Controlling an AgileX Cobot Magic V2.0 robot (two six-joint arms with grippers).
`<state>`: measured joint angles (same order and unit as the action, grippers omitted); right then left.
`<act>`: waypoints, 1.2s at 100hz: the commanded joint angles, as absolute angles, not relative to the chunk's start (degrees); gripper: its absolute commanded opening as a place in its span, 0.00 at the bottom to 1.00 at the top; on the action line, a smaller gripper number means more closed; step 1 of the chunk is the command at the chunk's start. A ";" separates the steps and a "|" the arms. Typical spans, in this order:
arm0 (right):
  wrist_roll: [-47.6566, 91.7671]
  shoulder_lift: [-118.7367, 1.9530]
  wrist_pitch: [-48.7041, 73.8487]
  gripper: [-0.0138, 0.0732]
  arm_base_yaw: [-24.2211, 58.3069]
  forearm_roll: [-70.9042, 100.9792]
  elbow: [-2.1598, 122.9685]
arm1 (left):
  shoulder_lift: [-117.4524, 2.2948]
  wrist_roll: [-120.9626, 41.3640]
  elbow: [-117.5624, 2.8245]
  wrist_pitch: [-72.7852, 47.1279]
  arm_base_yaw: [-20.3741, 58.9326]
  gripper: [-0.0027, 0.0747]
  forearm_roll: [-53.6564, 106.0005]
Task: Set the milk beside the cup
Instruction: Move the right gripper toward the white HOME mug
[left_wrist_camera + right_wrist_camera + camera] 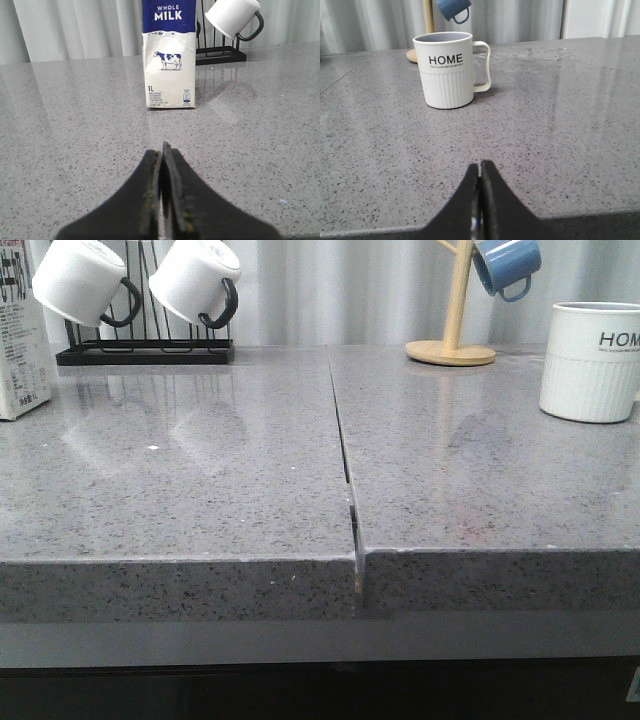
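Note:
The milk (169, 55), a tall white carton with a dark blue top and a cow picture, stands upright at the far left of the table; in the front view only its side edge (20, 340) shows. The cup (447, 70), a white ribbed mug reading "HOME" with a white handle, stands at the far right (590, 360). My left gripper (162, 150) is shut and empty, well short of the milk. My right gripper (480, 166) is shut and empty, well short of the cup. Neither gripper shows in the front view.
A black rack (145, 350) with two white black-handled mugs (82, 280) stands behind the milk. A wooden mug tree (452, 340) holds a blue mug (505, 265) behind the cup. A seam (345, 460) splits the grey tabletop.

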<state>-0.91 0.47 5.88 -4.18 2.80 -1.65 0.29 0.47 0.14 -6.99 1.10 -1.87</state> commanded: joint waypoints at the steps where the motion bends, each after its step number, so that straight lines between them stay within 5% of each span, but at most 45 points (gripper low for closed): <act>1: -0.47 1.75 1.04 0.09 -4.30 2.48 -0.56 | 2.12 0.66 2.45 -2.34 1.42 0.01 -1.80; 47: -0.47 1.70 1.77 0.09 -4.28 2.48 0.65 | 2.12 0.66 2.45 -2.34 1.42 0.01 -1.80; 69: -0.47 0.11 13.06 0.09 -4.28 2.43 9.04 | 2.12 0.66 2.45 -2.34 1.42 0.01 -1.80; 99: -0.47 -12.92 25.67 0.09 -4.28 2.31 22.25 | 2.12 0.66 2.45 -2.34 1.42 0.01 -1.80; 120: -0.41 -23.24 20.68 0.13 -4.28 2.26 23.93 | 2.12 0.66 2.45 -2.34 1.42 0.01 -1.80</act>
